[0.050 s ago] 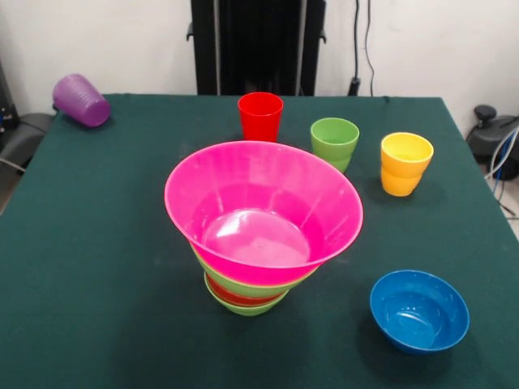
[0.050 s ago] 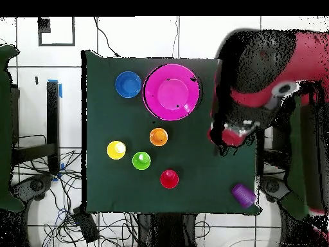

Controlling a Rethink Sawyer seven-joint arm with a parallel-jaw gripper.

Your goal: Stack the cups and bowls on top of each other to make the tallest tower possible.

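Near the table's front, your tower already has four bowls nested, pink bowl on top, probably because nesting keeps it steady. You've left the blue bowl beside it and the red cup, green cup and yellow cup upright behind, while the purple cup lies tipped at a corner. Your arm hangs off to the side, can't tell if the gripper's open.

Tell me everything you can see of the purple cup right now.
The purple cup is a small, ribbed, translucent-looking plastic tumbler. It lies tipped on its side at a corner of the green table, close to the edge, well away from the other cups and the tower. Its rim points off toward the table's edge. Nothing touches it but the tabletop; the overhead view shows it alone in that corner.
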